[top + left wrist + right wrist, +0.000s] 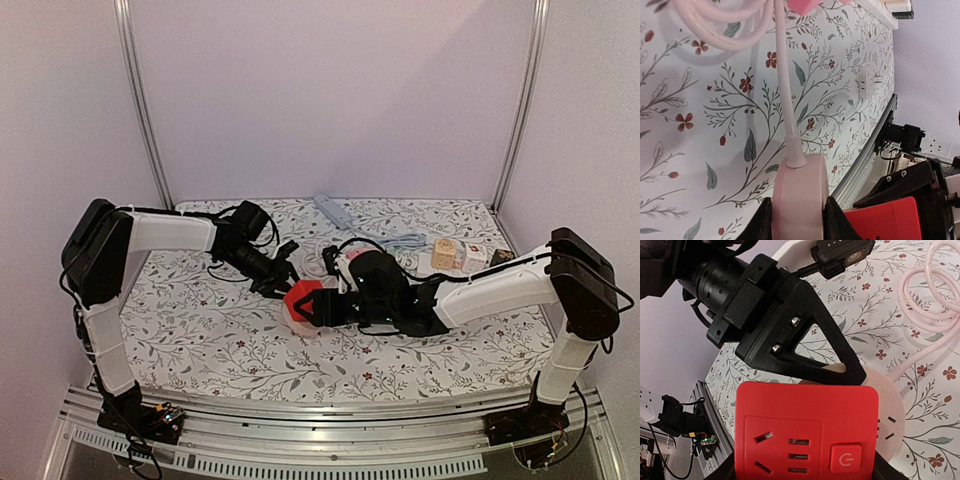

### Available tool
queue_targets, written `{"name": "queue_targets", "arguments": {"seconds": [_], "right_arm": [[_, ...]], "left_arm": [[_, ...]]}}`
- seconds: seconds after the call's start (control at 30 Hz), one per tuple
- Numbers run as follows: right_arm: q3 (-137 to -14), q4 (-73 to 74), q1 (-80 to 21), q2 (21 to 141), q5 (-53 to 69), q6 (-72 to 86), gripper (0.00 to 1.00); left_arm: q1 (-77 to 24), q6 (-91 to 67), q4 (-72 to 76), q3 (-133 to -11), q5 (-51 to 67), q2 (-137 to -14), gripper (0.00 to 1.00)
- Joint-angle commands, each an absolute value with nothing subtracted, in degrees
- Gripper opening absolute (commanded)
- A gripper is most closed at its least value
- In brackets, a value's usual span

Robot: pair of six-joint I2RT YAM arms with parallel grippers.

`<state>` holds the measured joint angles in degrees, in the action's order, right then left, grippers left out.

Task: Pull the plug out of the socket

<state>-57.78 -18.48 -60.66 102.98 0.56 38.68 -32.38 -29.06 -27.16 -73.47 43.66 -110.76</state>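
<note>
Red adaptor cube (806, 432) gripped by right jaws, left jaws clamping pink socket (801, 195)

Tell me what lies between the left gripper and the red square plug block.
The pale pink rounded socket, clamped in the left gripper beside the red plug block; the left wrist view shows it.

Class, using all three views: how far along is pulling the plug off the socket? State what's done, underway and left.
Done: the right jaws hold the red plug, and the left jaws are shut on the pale socket. In hand: the pull itself; the plug looks pressed against the socket, no gap showing. Left: draw them apart until the plug comes free.
</note>
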Motion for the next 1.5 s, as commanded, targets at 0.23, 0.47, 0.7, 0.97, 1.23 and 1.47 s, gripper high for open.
{"name": "queue_targets", "arguments": {"seconds": [0.23, 0.47, 0.7, 0.97, 1.23, 1.47], "right_arm": [[-58.93, -18.53, -59.23, 103.29, -7.24, 35.57, 0.27], [-61.5, -13.06, -63.49, 101.72, -15.63, 28.02, 0.26], [-64.43, -7.91, -65.81, 102.0, -21.36, 22.03, 0.25], [-64.31, -7.2, -65.86, 101.56, -22.52, 20.98, 0.25], [-63.64, -7.75, -64.97, 101.28, -21.38, 23.19, 0.25], [-60.34, -12.54, -61.05, 100.46, -14.51, 28.8, 0.24]], "left_arm": [[-33.89, -26.64, -28.65, -73.78, 51.38, -110.72, 0.25], [-32.99, -27.16, -28.65, -73.65, 50.95, -111.41, 0.25], [-32.3, -27.64, -28.64, -73.56, 50.87, -111.88, 0.24], [-32.08, -27.52, -28.65, -73.56, 50.84, -111.82, 0.24], [-32.17, -26.94, -28.2, -73.48, 51.13, -110.94, 0.24], [-32.41, -26.39, -27.98, -73.48, 51.35, -110.11, 0.24]]}}
